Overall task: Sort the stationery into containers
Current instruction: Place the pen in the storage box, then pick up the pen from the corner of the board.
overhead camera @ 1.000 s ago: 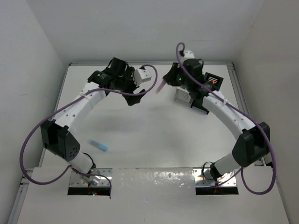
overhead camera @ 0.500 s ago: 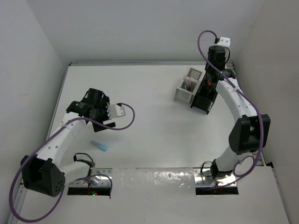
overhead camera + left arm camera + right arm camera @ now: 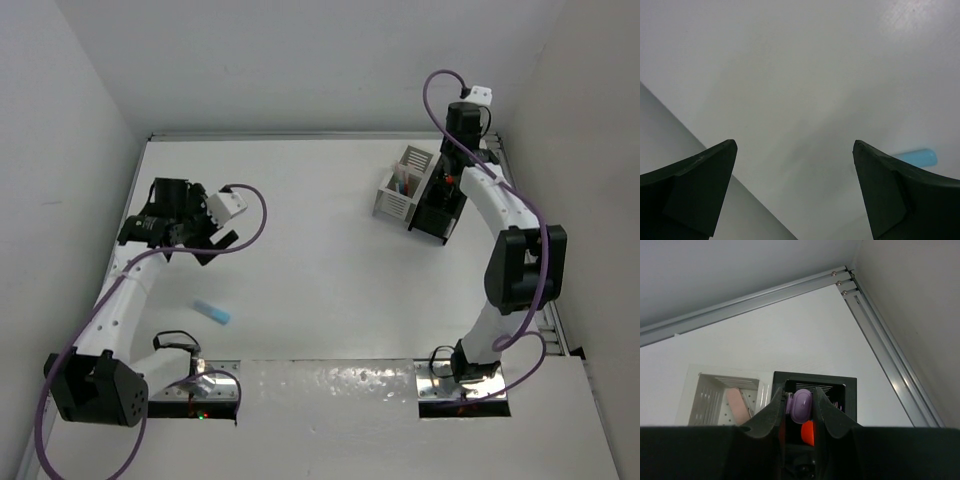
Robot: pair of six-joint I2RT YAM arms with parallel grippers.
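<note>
Now the right end effector hangs directly above the black slatted desk organiser, having swung there from beyond the white slatted organiser beside it. Its fingers are pinched on a stubby lilac highlighter, so release looks imminent. The left end effector, spread wide and empty, has retreated far from the black organiser toward the light-blue highlighter lying on the white surface, likely the next pickup.

Open table lies between the blue item and the white organiser
</note>
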